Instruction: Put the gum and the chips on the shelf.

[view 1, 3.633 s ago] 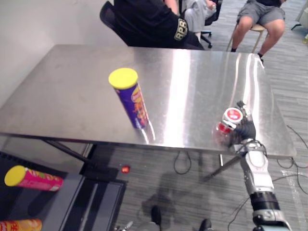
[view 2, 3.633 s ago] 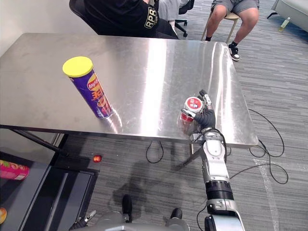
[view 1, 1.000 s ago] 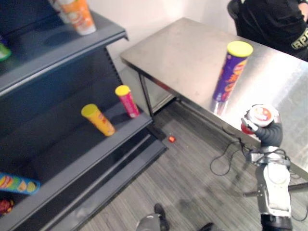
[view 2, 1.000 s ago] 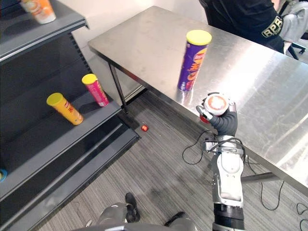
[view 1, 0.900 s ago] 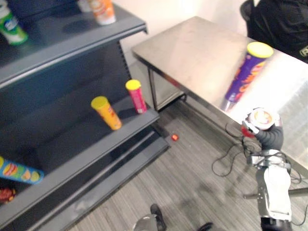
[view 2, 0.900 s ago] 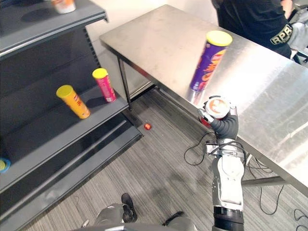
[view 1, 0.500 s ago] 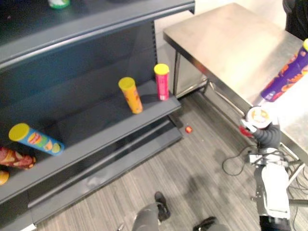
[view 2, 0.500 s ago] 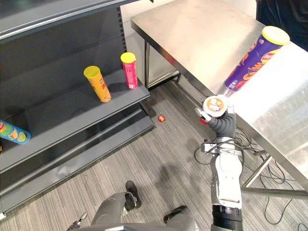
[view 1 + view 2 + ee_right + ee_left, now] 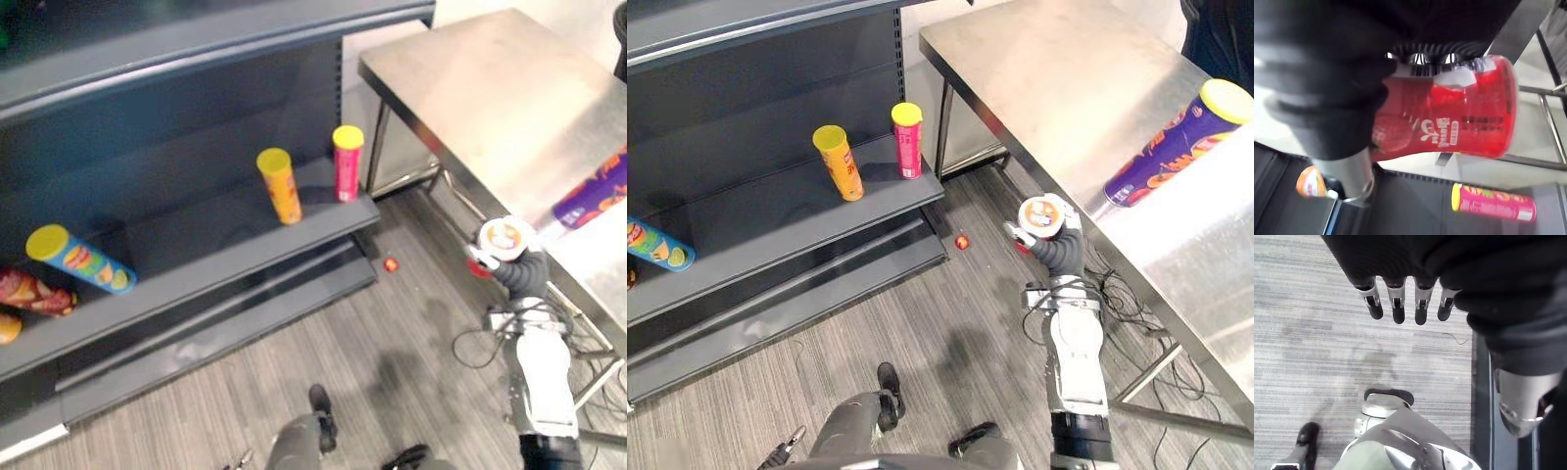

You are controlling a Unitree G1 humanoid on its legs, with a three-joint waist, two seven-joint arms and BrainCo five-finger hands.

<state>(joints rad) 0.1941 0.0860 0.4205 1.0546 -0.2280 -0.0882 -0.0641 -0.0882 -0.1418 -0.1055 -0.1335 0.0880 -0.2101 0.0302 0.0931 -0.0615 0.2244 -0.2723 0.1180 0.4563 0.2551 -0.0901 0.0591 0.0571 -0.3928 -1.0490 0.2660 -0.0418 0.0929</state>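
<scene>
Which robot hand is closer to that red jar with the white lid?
The right. The right robot hand grips the red jar, near the table edge. The left robot hand hangs open above the grey floor, touching nothing.

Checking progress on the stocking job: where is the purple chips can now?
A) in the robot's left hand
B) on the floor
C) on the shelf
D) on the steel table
D: the purple chips can sits on the steel table, while the right hand holds the red gum tub.
</scene>
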